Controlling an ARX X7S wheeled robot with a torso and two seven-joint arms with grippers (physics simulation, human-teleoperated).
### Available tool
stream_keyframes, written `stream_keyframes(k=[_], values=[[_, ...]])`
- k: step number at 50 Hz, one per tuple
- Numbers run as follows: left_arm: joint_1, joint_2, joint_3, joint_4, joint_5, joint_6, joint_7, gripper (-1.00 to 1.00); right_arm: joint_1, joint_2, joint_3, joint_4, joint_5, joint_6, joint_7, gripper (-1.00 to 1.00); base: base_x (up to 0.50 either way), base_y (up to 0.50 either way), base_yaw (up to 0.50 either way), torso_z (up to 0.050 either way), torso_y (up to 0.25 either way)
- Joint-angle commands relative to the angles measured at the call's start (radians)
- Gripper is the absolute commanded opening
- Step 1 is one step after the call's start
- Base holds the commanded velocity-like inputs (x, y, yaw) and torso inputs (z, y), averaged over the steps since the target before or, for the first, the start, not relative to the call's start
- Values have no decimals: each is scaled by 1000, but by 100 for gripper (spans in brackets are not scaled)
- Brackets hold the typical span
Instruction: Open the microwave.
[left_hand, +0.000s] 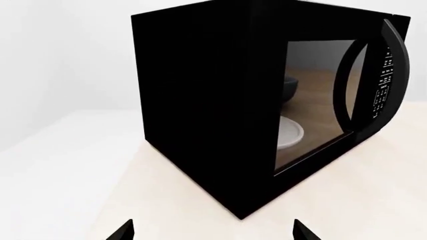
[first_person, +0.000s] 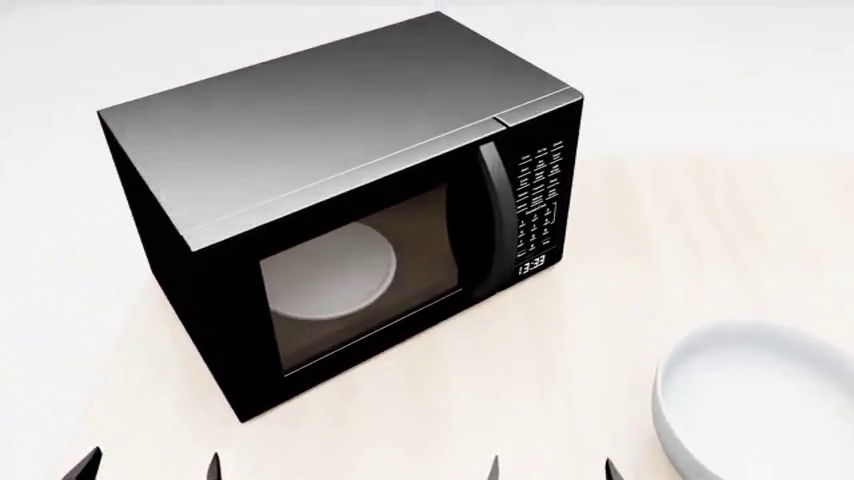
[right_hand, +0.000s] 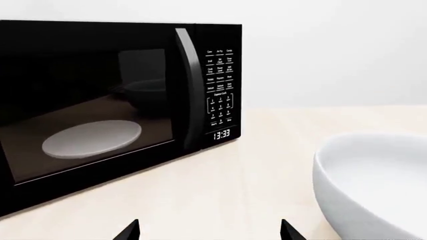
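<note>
Head view: the large black box-shaped microwave with a grey metallic top stands on the pale wooden bench, door shut, its vertical black handle beside the white-lettered keypad. A white round bowl sits near its right. The left pincer and right pincer show only spread fingertips, well apart from the oven.

Left wrist view: the microwave's side faces the spread left pincer; the white turntable shows through the glass.

Right wrist view: the clock reads 13:33; the right pincer is spread, empty.
</note>
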Motion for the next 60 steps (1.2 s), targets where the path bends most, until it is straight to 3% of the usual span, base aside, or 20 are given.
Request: stream_keyframes(k=[1, 22, 54, 60], values=[[-1, -6, 6, 1, -6, 3, -6, 100, 1, 4, -8, 2, 5, 0, 7, 100, 0, 0, 0, 0, 0], [-1, -15, 20, 1, -6, 12, -19, 100, 0, 15, -19, -6, 14, -2, 18, 100, 0, 0, 0, 0, 0], [2, -29, 31, 2, -34, 34, -22, 100, 2, 27, -38, -6, 26, -7, 31, 100, 0, 0, 0, 6, -180], [-2, -30, 35, -2, -30, 29, -30, 100, -9, 42, -35, -98, 38, 39, 51, 100, 0, 0, 0, 0, 0]])
